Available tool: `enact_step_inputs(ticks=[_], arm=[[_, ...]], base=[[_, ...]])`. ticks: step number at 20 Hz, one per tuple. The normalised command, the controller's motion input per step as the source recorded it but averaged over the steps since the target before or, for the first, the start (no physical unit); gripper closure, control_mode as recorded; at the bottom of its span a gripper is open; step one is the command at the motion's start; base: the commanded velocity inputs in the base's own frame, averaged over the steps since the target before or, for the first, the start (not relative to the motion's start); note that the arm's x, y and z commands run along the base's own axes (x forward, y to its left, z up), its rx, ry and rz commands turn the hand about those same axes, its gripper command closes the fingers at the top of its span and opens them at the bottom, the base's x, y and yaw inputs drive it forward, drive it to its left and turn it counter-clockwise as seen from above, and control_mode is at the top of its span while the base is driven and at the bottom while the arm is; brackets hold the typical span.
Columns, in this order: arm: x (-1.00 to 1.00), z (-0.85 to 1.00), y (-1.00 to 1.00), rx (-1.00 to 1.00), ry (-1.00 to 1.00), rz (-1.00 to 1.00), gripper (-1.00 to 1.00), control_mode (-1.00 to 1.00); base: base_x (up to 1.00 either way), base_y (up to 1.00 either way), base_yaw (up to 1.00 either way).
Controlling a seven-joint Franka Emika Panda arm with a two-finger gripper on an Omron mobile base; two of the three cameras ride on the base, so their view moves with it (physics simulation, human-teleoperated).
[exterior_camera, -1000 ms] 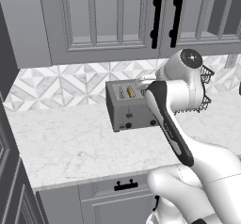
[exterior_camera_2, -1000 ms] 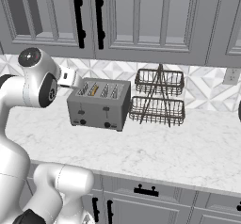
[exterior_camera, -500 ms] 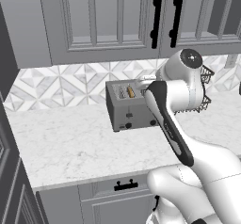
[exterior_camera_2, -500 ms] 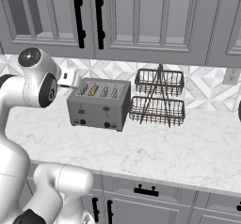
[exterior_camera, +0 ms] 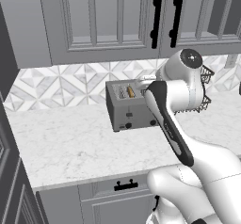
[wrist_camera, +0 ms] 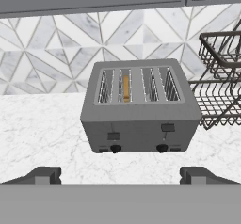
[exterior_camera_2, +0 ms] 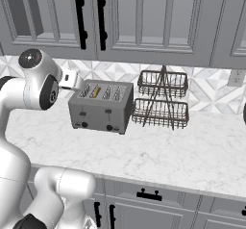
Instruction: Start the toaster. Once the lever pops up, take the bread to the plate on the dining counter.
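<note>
The grey four-slot toaster stands on the marble worktop against the tiled wall, also seen from the sides. The bread sits upright in its second slot from the left, its golden edge showing. Two dark slider tabs and two black knobs face me; the left tab sits slightly lower than the right one. My gripper hovers open in front of and above the toaster, apart from it, with nothing between its fingers. The plate and the dining counter are out of view.
A dark two-tier wire rack stands right beside the toaster. Grey upper cabinets with black handles hang above. Bare marble worktop spreads left and in front of the toaster. A wall socket is at the far right.
</note>
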Motion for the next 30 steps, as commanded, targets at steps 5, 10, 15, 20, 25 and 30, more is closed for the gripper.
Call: enact_step_inputs(ticks=[5, 10, 15, 20, 25, 30], arm=[[0.00, 0.00, 0.00, 0.00, 0.00, 0.00, -1.00, -1.00], [0.00, 0.00, 0.00, 0.00, 0.00, 0.00, -1.00, -1.00], [0.00, 0.00, 0.00, 0.00, 0.00, 0.00, -1.00, -1.00], [0.00, 0.00, 0.00, 0.00, 0.00, 0.00, -1.00, -1.00], [0.00, 0.00, 0.00, 0.00, 0.00, 0.00, -1.00, -1.00], [0.00, 0.00, 0.00, 0.00, 0.00, 0.00, -1.00, -1.00]], base=[[0.00, 0.00, 0.00], [0.00, 0.00, 0.00], [0.00, 0.00, 0.00], [0.00, 0.00, 0.00], [0.00, 0.00, 0.00], [0.00, 0.00, 0.00]])
